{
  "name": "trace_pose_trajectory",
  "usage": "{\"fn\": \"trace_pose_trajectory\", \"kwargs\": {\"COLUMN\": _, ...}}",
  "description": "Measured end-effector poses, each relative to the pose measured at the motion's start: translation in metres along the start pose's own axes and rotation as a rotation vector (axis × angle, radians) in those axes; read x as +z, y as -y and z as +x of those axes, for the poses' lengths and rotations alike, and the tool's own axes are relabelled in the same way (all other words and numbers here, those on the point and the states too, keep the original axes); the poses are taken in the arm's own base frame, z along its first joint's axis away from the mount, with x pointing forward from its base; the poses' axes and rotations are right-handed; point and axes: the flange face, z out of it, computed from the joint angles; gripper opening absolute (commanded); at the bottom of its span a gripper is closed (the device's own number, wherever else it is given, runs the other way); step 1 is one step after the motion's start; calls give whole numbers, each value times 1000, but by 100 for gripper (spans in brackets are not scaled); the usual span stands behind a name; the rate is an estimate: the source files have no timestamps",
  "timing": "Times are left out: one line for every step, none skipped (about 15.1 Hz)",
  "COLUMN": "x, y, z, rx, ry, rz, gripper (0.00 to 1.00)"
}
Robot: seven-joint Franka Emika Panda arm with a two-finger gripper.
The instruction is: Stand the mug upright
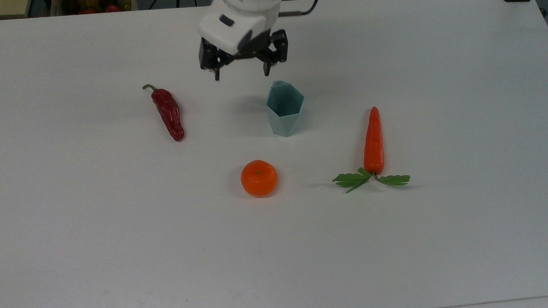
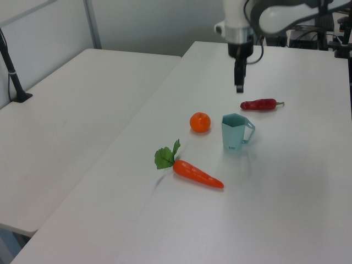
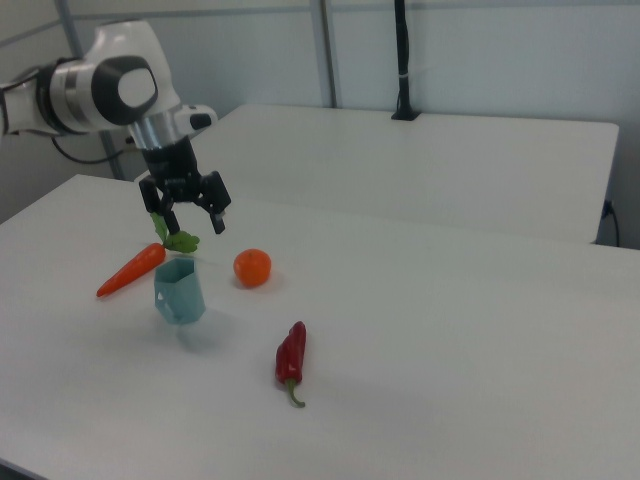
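One mug stands upright on the white table, long axis vertical, open rim up, handle showing in the left view. From it, top view: tangerine at 7 o'clock, empty gripper, fingers spread, at 11.

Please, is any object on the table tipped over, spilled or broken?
Nothing stands out. The mug stands upright, mouth up, near the orange, carrot and red pepper. The open gripper hangs above, apart from it.
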Motion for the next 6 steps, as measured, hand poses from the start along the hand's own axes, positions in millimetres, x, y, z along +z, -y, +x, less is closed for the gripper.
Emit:
{"fn": "trace_pose_trajectory", "kwargs": {"x": -16, "y": -13, "z": -9, "rx": 33, "ry": -4, "rz": 0, "gripper": 100}}
{"fn": "trace_pose_trajectory", "kwargs": {"x": -30, "y": -26, "z": -19, "rx": 65, "ry": -13, "rz": 12, "gripper": 100}}
{"fn": "trace_pose_trajectory", "kwargs": {"x": -44, "y": -36, "z": -27, "rx": 91, "ry": -25, "rz": 32, "gripper": 100}}
{"fn": "trace_pose_trajectory", "kwargs": {"x": -55, "y": -46, "z": -35, "rx": 115, "ry": -36, "rz": 53, "gripper": 100}}
{"fn": "trace_pose_trajectory", "kwargs": {"x": -65, "y": -54, "z": -42, "rx": 134, "ry": -47, "rz": 64, "gripper": 100}}
{"fn": "trace_pose_trajectory", "kwargs": {"x": -72, "y": -62, "z": -48, "rx": 148, "ry": -54, "rz": 70, "gripper": 100}}
